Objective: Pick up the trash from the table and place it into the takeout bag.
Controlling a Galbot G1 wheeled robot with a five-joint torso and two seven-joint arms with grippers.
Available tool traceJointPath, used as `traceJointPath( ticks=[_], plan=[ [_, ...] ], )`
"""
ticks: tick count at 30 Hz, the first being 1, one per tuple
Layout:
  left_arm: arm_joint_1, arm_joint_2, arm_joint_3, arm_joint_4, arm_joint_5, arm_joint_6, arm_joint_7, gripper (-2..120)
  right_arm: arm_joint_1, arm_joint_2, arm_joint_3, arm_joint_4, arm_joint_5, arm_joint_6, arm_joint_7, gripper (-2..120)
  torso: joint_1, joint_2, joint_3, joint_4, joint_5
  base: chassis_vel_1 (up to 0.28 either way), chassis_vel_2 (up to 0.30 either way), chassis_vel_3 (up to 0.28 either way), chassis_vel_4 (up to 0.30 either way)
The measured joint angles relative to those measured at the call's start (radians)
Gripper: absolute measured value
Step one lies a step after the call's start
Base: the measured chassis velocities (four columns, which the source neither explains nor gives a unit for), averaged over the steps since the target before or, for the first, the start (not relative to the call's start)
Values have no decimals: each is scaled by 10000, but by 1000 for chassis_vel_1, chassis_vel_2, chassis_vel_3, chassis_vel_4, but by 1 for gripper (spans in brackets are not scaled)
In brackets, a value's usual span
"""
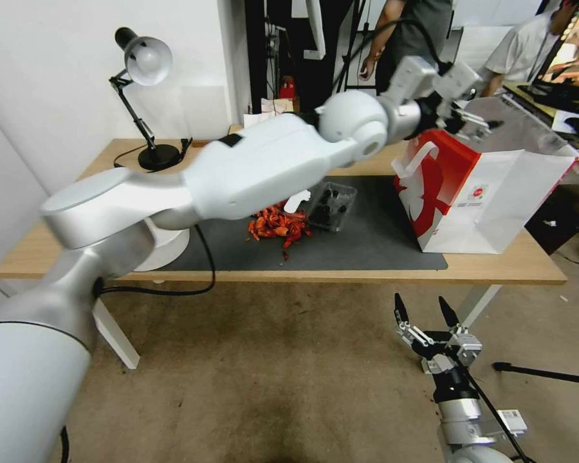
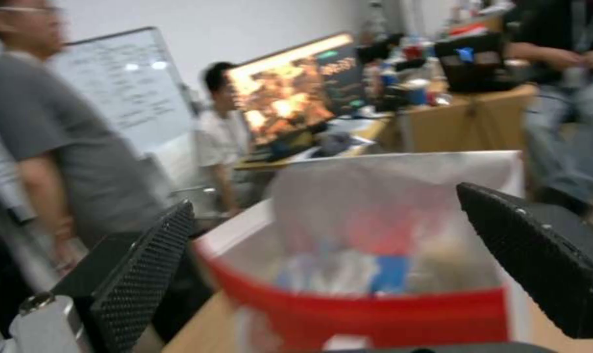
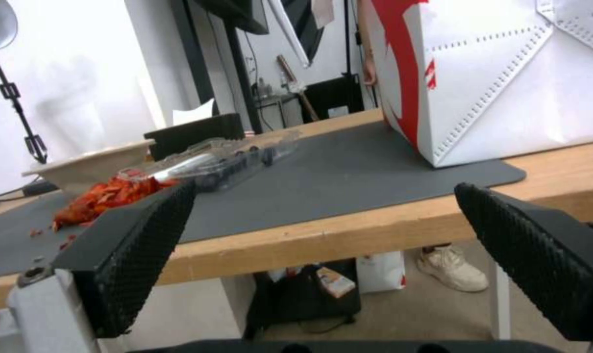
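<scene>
1. In the head view the left arm reaches across the table [image 1: 495,267] and holds the left hand [image 1: 476,122] over the open top of the takeout bag [image 1: 489,206], which stands on the right end of the dark grey mat [image 1: 360,247].
2. The left wrist view looks roughly level between that hand's black fingers [image 2: 139,274], which are spread apart and hold nothing. Below them, blurred trash [image 2: 382,274] in blue, white and red lies inside the bag.
3. The right hand [image 1: 428,315] hangs low in front of the table edge, fingers apart and empty.
4. The right wrist view shows the tabletop from the side: a pile of red scraps [image 3: 107,196], a clear plastic tray [image 3: 225,162] and a shallow beige bowl [image 3: 90,164] on the mat, well apart from the bag.
</scene>
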Motion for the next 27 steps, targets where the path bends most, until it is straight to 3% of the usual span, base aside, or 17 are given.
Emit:
traceJointPath(
  ticks=[10, 13, 14, 19, 24, 26, 27],
  plan=[
    [1453, 1796, -950, -1900, 432, 268, -1629, 100, 60, -45, -99, 16, -67, -148, 49, 100, 2, 0, 0, 0, -1, 0, 0, 0, 0],
    [2470, 2861, -1419, -3153, 1061, 262, -2115, 100, 82, -116, -141, 24, -88, -181, 52, 100, 0, 1, -1, -3, 3, 0, 0, 0, 0],
    [2470, 2861, -1419, -3153, 1061, 262, -2115, 100, 82, -116, -141, 24, -88, -181, 52, 100, 0, 1, -1, -3, 3, 0, 0, 0, 0],
    [4656, 4461, -2709, -4814, 2073, -106, -2656, 100, 161, -156, -257, 23, -117, -259, 70, 100, 0, 1, -1, 0, 3, 0, 0, 0, 0],
    [5685, 4938, -3334, -5244, 2649, -410, -2893, 100, 162, -134, -284, 25, -131, -262, 71, 100, 0, 1, -1, -1, 1, 0, 0, 0, 0],
    [7671, 5375, -4609, -5910, 3541, -773, -3078, 100, 164, -114, -309, 14, -139, -263, 68, 100, 1, 0, -1, -3, 1, 0, 0, 0, 0],
    [7671, 5375, -4609, -5910, 3541, -773, -3078, 100, 164, -114, -309, 14, -139, -263, 68, 100, 1, 0, -1, -3, 1, 0, 0, 0, 0]
  ],
)
